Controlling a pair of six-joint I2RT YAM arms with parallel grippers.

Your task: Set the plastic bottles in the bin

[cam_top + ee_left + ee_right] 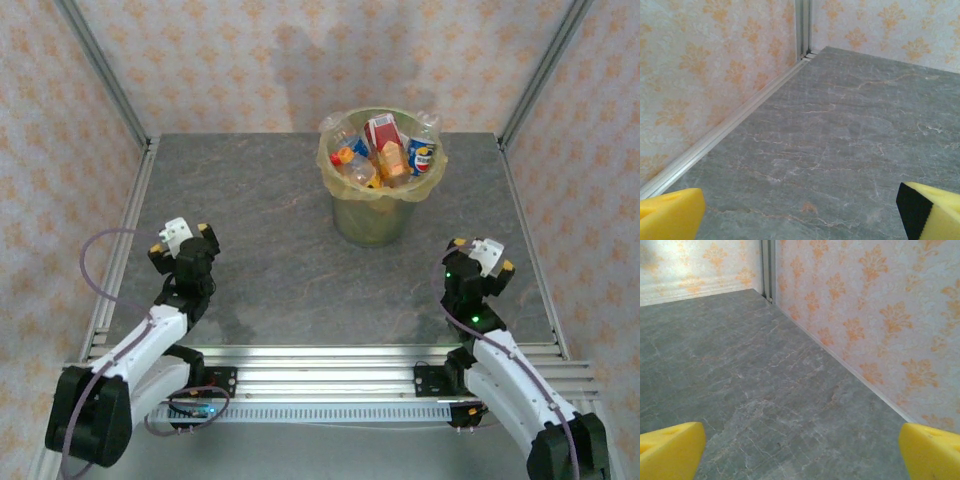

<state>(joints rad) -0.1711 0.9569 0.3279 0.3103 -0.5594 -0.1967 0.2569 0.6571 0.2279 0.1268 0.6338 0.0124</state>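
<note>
Bottles (385, 150) lie heaped in the bin (372, 225), up to its rim. A red-labelled one stands tallest in the middle, with orange- and blue-labelled ones packed round it. The bin stands upright on the far half of the table (250, 200), a little right of centre, and its yellowish bag (330, 152) is folded out over the rim.

The left gripper (185, 235) hangs over the near left of the table and the right gripper (480, 252) over the near right. Both are well apart from the bin, with grey marbled table top between. Each has its jaws spread wide and grips nothing.

In the left wrist view, the yellow pads (670, 217) sit at the lower corners, and the table runs away between them to the far left corner, where a metal post (802, 25) meets the patterned wall (700, 65). The right wrist view is much the same, with the table running to the far right corner.

Patterned walls close the table in on the left, far and right sides. A metal rail (320, 360) runs along the near edge between the arm bases. A purple cable (88, 270) loops out beside the left arm.
</note>
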